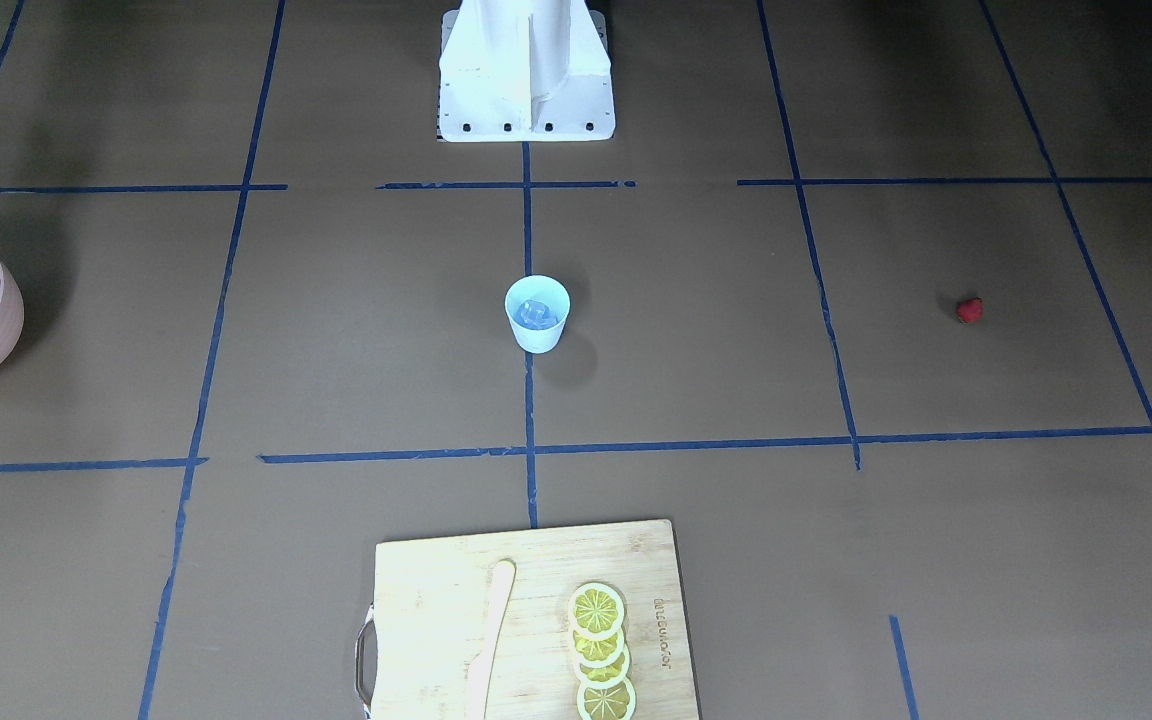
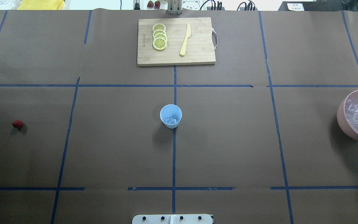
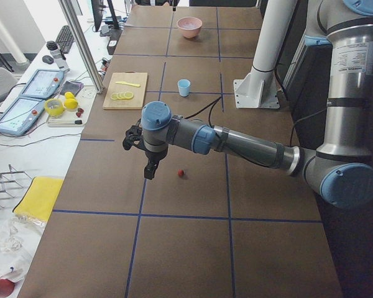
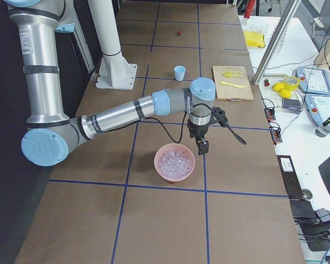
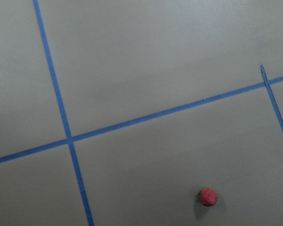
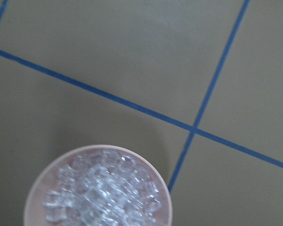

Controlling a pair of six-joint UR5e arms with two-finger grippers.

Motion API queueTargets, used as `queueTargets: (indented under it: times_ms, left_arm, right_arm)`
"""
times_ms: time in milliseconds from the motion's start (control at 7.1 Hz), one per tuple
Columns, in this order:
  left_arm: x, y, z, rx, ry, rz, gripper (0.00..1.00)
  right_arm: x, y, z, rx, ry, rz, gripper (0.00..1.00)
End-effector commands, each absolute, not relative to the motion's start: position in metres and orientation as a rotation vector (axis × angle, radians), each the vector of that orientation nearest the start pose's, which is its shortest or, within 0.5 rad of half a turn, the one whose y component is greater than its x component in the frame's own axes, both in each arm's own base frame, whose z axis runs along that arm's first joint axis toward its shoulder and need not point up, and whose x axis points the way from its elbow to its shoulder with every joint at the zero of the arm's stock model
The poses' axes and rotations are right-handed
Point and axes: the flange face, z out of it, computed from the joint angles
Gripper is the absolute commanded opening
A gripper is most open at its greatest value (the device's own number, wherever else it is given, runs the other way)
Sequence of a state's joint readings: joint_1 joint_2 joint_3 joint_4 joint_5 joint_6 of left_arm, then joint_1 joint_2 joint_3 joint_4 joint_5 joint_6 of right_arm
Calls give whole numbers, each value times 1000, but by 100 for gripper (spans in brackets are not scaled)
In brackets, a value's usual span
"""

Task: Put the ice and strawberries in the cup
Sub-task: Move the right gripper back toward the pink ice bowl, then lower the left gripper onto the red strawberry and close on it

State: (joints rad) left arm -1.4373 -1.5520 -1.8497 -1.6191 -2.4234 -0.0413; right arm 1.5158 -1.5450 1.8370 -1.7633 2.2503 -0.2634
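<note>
Left gripper (image 3: 150, 171) hangs over the table, and I cannot tell if its fingers are apart or together. Near it, a bit off to one side and not right under it, sits the little red strawberry (image 3: 181, 172). Right gripper (image 4: 202, 147) is far off by the pink bowl (image 4: 159, 168), its grip unclear too. So the left arm is nearer the berry. Well apart, mid-table, stands the cup (image 2: 171, 124) with some ice (image 2: 171, 119) inside.

The taped brown table (image 2: 228, 149) bears a cup (image 2: 171, 116), strawberry (image 2: 17, 124), pink bowl (image 2: 341, 118) and cutting board (image 2: 197, 53).
</note>
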Motion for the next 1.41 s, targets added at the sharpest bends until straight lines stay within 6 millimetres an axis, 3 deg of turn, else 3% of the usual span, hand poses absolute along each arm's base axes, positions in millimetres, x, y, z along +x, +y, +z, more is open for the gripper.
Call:
queueTargets:
  times_ms: [0, 282, 423, 987, 1268]
  left_arm:
    - [28, -490, 516, 152, 808, 98, 100]
    - [60, -485, 517, 112, 800, 73, 100]
    - [70, -478, 527, 119, 769, 60, 100]
    - [148, -456, 587, 171, 812, 1, 100]
    - [202, -440, 600, 183, 803, -22, 100]
  right_arm:
    - [104, -460, 614, 120, -675, -317, 99]
    - [103, -453, 621, 105, -680, -307, 100]
    - [103, -453, 620, 106, -680, -307, 100]
    - [103, -452, 620, 106, -680, -307, 100]
    - [103, -451, 622, 103, -680, -306, 100]
